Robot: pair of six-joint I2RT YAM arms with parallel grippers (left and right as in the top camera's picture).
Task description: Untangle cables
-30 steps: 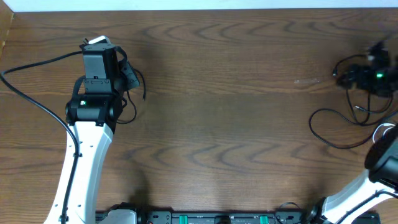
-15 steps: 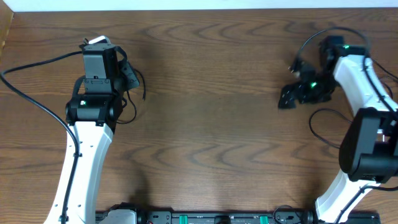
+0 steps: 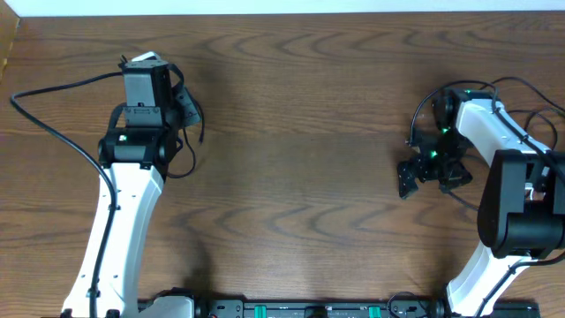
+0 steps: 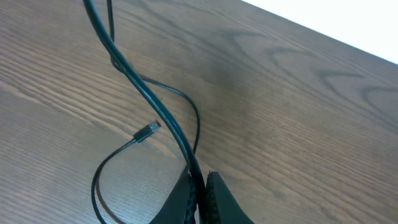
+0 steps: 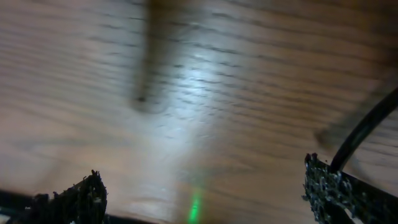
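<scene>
While the left arm has hardly stirred over the last second, the right arm has swung in from the far right edge. It now sits over the right-middle part of the brown wooden surface (image 3: 300,132). The right pincer (image 5: 202,190) is spread wide, its two fingers far apart at the edges of the wrist view, with nothing between them but blurred wood grain. The blur suggests the arm is still moving.

The left pincer (image 4: 200,180) remains clenched on the thin black cable (image 4: 143,92), which rises from between its fingers and leaves the top of the frame. A slack loop of the same cord lies on the surface just ahead, ending in a small flat plug (image 4: 147,132) that rests free on the wood.

For the task, this looks like a reposition, not progress: the right arm carried no cord with it. The black loop that lay by the right edge a second ago is now mostly hidden under that arm. One cable is secured on the left, and any separating probably still lies ahead.
</scene>
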